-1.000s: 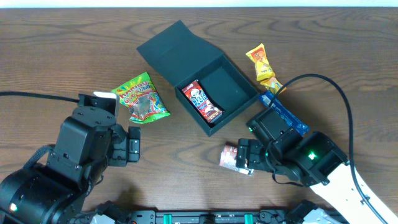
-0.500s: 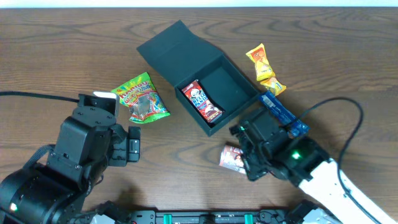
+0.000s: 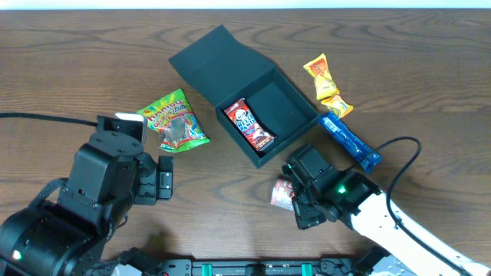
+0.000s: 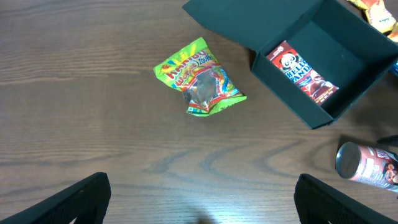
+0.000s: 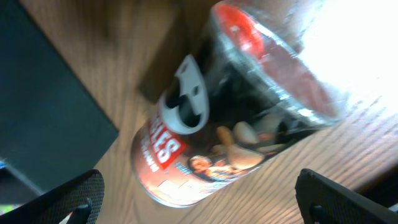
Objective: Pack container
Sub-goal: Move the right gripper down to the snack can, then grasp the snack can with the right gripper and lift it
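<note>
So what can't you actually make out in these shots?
- Overhead: the right gripper covers part of the red-and-silver snack pack, and its own body hides its fingertips.
- Left wrist: that pack is cut off by the right edge, and the yellow packet by the top right corner.
- Right wrist: blur and glare soften parts of the pack's label, and only a corner of the container shows.

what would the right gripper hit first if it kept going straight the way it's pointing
The red snack cup lying on its side beside the container. It sits squarely between the open jaws of the right gripper in the wrist view, though depth is hard to judge.
</note>
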{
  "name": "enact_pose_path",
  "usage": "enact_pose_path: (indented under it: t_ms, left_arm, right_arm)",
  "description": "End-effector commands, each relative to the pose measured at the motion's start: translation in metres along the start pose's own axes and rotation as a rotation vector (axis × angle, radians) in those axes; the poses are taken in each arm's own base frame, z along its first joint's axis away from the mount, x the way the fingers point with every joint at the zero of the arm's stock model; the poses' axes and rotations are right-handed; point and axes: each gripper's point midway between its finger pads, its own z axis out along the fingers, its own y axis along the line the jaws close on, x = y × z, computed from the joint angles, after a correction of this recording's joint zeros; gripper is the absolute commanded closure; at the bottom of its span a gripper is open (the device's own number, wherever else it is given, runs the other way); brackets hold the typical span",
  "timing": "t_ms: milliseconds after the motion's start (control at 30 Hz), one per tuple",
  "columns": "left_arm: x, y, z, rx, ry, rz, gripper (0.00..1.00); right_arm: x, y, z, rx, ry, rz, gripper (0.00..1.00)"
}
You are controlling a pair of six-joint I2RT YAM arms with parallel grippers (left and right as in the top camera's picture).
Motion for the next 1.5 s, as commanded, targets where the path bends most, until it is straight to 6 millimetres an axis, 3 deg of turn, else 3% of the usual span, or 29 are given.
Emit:
enact_pose_path:
  t_ms: [0, 200, 333, 533, 733, 1100, 1333, 1467]
  left_arm:
    - [0.0, 0.003, -0.001, -0.008, -0.002, 0.016, 0.05]
    - [0.0, 0.003, -0.001, -0.008, -0.002, 0.016, 0.05]
    - [0.0, 0.003, -0.001, -0.008, -0.002, 0.016, 0.05]
    - [0.0, 0.003, -0.001, -0.008, -0.002, 0.016, 0.05]
    - [0.0, 0.003, -0.001, -0.008, -0.002, 0.016, 0.05]
    - [0.0, 0.003, -0.001, -0.008, -0.002, 0.016, 0.05]
    - [0.0, 0.003, -0.001, -0.008, -0.002, 0.016, 0.05]
    - [0.0, 0.003, -0.001, -0.008, -0.002, 0.016, 0.05]
  right_arm:
    - [-0.008, -0.001, 0.0, -0.005, -0.045, 0.019, 0.01]
    - [-0.024, -0.012, 0.003, 0.025, -0.117, 0.019, 0.01]
    - [-0.029, -0.006, 0.007, -0.014, -0.143, 0.017, 0.01]
    - [-0.029, -0.01, 0.01, -0.01, -0.145, 0.009, 0.01]
    - [-0.024, 0.001, 0.016, -0.05, -0.137, -0.002, 0.01]
    - [-0.032, -0.005, 0.039, 0.026, -0.193, -0.01, 0.01]
    - [-0.03, -0.001, 0.041, 0.011, -0.185, -0.01, 0.24]
    - [-0.029, 0.001, 0.041, 0.005, -0.182, -0.019, 0.32]
